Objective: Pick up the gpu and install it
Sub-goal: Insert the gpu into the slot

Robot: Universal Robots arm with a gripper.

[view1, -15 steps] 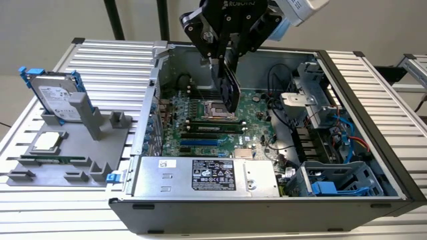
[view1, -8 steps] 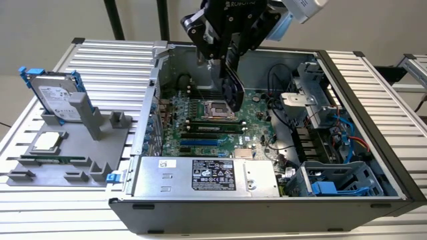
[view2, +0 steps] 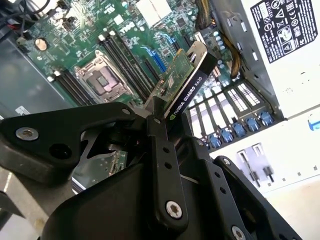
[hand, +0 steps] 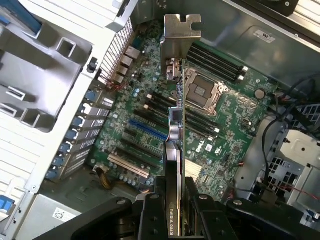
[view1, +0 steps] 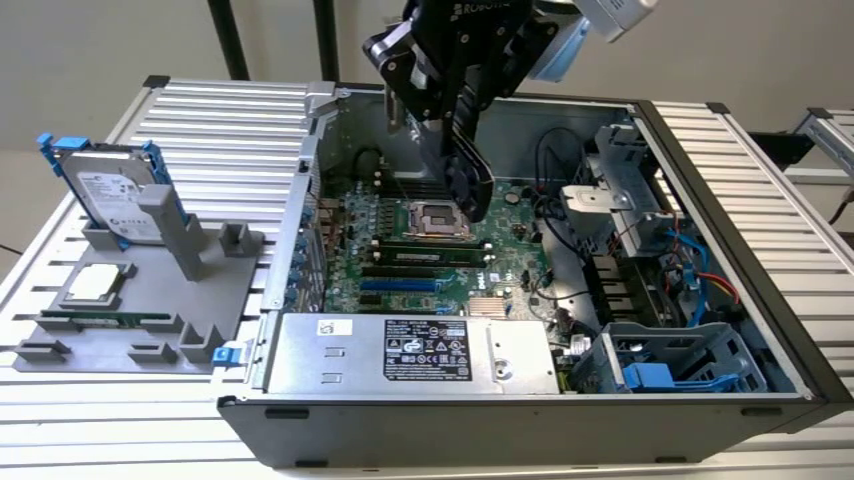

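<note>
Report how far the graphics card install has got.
Done: the pickup. The end effector is shut on the flat green-and-black gpu with its silver end bracket. In hand: the card hangs edge-on above the green motherboard, apart from it. Left: seating it; the long blue slot on the board lies empty.

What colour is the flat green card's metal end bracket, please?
Silver: the end bracket of the gpu shows best in the first wrist view.
</note>
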